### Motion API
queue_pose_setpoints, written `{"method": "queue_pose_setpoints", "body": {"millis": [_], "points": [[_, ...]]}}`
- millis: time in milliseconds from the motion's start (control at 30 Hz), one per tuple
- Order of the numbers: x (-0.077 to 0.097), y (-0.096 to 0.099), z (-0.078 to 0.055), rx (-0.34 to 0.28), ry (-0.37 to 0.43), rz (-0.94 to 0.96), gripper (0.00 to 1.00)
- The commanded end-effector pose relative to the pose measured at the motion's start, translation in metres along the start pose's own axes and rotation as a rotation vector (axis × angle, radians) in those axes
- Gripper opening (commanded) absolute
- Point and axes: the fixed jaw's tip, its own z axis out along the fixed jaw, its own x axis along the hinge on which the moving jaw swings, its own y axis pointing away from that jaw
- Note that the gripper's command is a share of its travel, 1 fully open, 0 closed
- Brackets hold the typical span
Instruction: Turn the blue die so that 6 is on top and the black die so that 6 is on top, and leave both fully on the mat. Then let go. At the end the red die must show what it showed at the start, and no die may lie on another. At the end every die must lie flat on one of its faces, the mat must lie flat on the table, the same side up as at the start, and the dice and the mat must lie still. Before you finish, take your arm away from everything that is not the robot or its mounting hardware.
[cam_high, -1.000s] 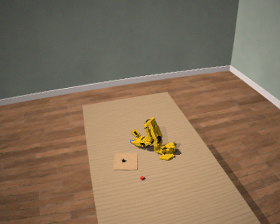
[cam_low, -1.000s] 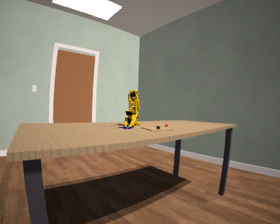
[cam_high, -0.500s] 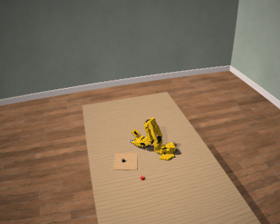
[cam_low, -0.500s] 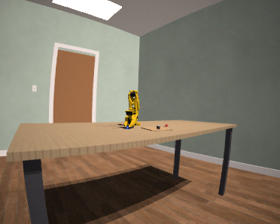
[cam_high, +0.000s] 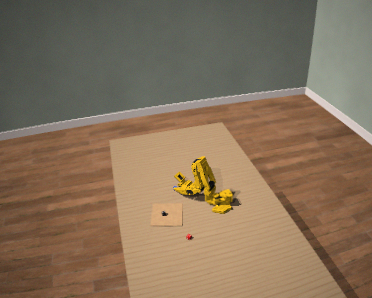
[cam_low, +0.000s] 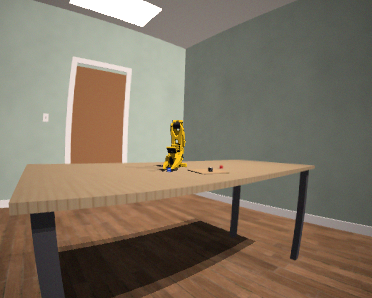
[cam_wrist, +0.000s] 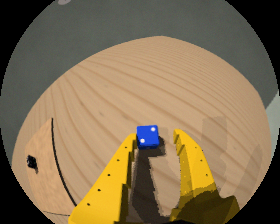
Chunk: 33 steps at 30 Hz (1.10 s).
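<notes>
The blue die (cam_wrist: 148, 136) (cam_low: 169, 170) is off the mat, at the fingertips, with two white pips on the face toward the wrist camera. My gripper (cam_wrist: 155, 134) is slightly open. The die is close to the left fingertip in the wrist view, with a gap to the right one. The black die (cam_high: 164, 213) (cam_low: 210, 169) (cam_wrist: 32, 162) is on the mat (cam_high: 175, 220) (cam_wrist: 46, 192); its pips are too small to read. The red die (cam_high: 189, 237) (cam_low: 221, 167) is on the table beside the mat, its pips unreadable, and is out of the wrist view.
The wooden table top (cam_high: 200, 270) (cam_low: 100, 185) carries the arm (cam_high: 204, 175) (cam_low: 177, 140). The mat lies to the left of the gripper in the wrist view. Shadows of the arm fall on the table around the fingers.
</notes>
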Motion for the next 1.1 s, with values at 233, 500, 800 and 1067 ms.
{"method": "queue_pose_setpoints", "body": {"millis": [233, 500, 800, 1067], "points": [[-0.007, 0.001, 0.002, -0.006, -0.039, -0.008, 0.26], [-0.007, 0.001, 0.002, -0.006, -0.039, -0.008, 0.27], [-0.022, 0.001, 0.001, -0.006, -0.039, -0.008, 0.27], [-0.039, 0.001, -0.006, -0.006, -0.039, -0.008, 0.27]]}}
